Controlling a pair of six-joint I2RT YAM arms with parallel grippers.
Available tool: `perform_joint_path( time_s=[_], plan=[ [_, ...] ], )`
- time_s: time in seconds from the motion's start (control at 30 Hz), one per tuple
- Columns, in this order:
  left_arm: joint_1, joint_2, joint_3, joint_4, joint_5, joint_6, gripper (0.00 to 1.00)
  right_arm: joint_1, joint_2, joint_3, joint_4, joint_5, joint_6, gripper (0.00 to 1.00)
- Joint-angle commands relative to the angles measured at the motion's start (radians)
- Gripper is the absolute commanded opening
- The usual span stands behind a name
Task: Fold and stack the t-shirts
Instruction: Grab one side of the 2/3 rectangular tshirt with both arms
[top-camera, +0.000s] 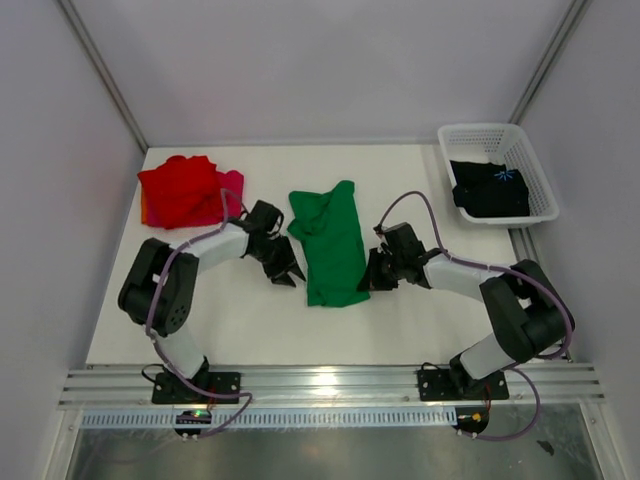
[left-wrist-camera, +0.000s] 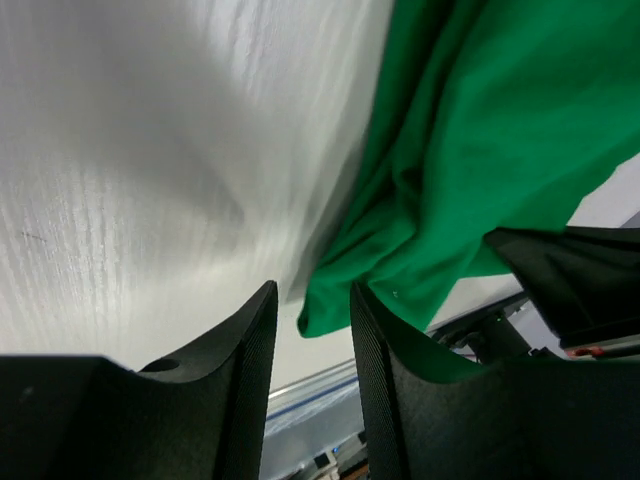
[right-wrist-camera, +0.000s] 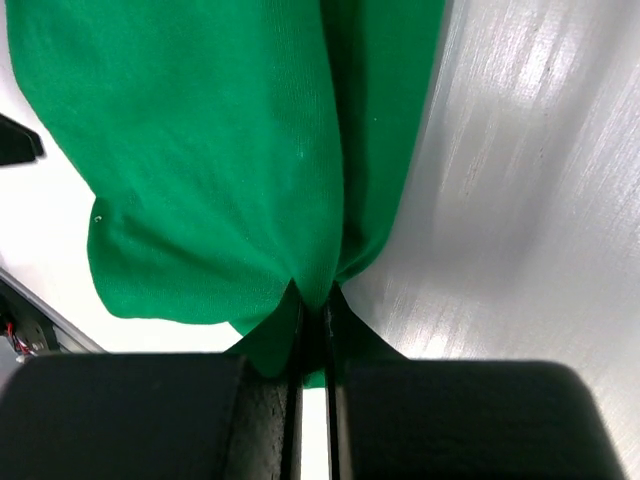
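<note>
Green knit jersey, matte and thin: the green t-shirt (top-camera: 330, 250) lies mid-surface, its long axis running away from the arms. It makes a narrow strip, bunched and creased at the far end, with an uneven, rounded near hem.

The right fingers (right-wrist-camera: 305, 325) are pressed together on its near right edge, and the cloth puckers into a pleat where they bite. The left fingers (top-camera: 284, 268) are spread partway with nothing between them. Their tips sit just beside the shirt's near left corner, not touching as far as I can tell.

Step, my read: folding the green one, with only one side gripped so far. The next move probably calls for the left fingers to pinch the left corner. Both sides would then lift level and carry the near hem toward the far end. The cloth is limp and likely sags or skews if one side leads.

The red t-shirt (top-camera: 180, 188) is a crumpled heap at the far left of the surface (top-camera: 230, 320). The magenta-pink t-shirt (top-camera: 232, 205) pokes out at its right side. The black t-shirt (top-camera: 490, 190), with a small blue print, sits in the basket (top-camera: 478, 129), white plastic lattice, far right. The surface is white and smooth with faint streaks. Nothing looks neatly folded yet.
</note>
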Motion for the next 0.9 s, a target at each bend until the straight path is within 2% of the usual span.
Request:
perform_joint_path(
  time_s=[0.0, 0.03, 0.07, 0.17, 0.27, 0.37, 0.47, 0.57, 0.7, 0.87],
  plan=[
    [-0.008, -0.163, -0.204, 0.313, 0.054, -0.199, 0.38, -0.005, 0.026, 0.037, 0.022, -0.016, -0.022, 0.03],
    [-0.017, -0.227, -0.258, 0.387, 0.049, -0.238, 0.38, -0.004, 0.029, 0.037, 0.023, -0.023, -0.025, 0.03],
    [-0.023, -0.258, -0.315, 0.532, 0.021, -0.276, 0.39, -0.005, 0.032, 0.037, 0.023, -0.026, -0.025, 0.03],
    [-0.054, -0.34, -0.481, 0.724, -0.038, -0.393, 0.4, -0.004, 0.043, 0.039, 0.025, -0.038, -0.028, 0.03],
    [-0.075, -0.352, -0.535, 0.778, -0.036, -0.425, 0.4, -0.004, 0.05, 0.04, 0.022, -0.052, -0.035, 0.03],
    [-0.097, -0.331, -0.515, 0.768, -0.038, -0.411, 0.42, -0.004, 0.061, 0.046, 0.011, -0.058, -0.048, 0.03],
    [-0.126, -0.306, -0.498, 0.768, -0.052, -0.411, 0.52, -0.004, 0.057, 0.051, 0.007, -0.062, -0.055, 0.03],
    [-0.143, -0.286, -0.484, 0.754, -0.032, -0.396, 0.58, -0.004, 0.052, 0.056, -0.001, -0.063, -0.062, 0.03],
    [-0.143, -0.293, -0.427, 0.6, -0.01, -0.295, 0.67, -0.004, 0.057, 0.065, -0.007, -0.063, -0.073, 0.03],
    [-0.143, -0.308, -0.37, 0.487, 0.023, -0.189, 0.7, -0.005, 0.078, 0.072, -0.012, -0.07, -0.078, 0.03]
  ],
)
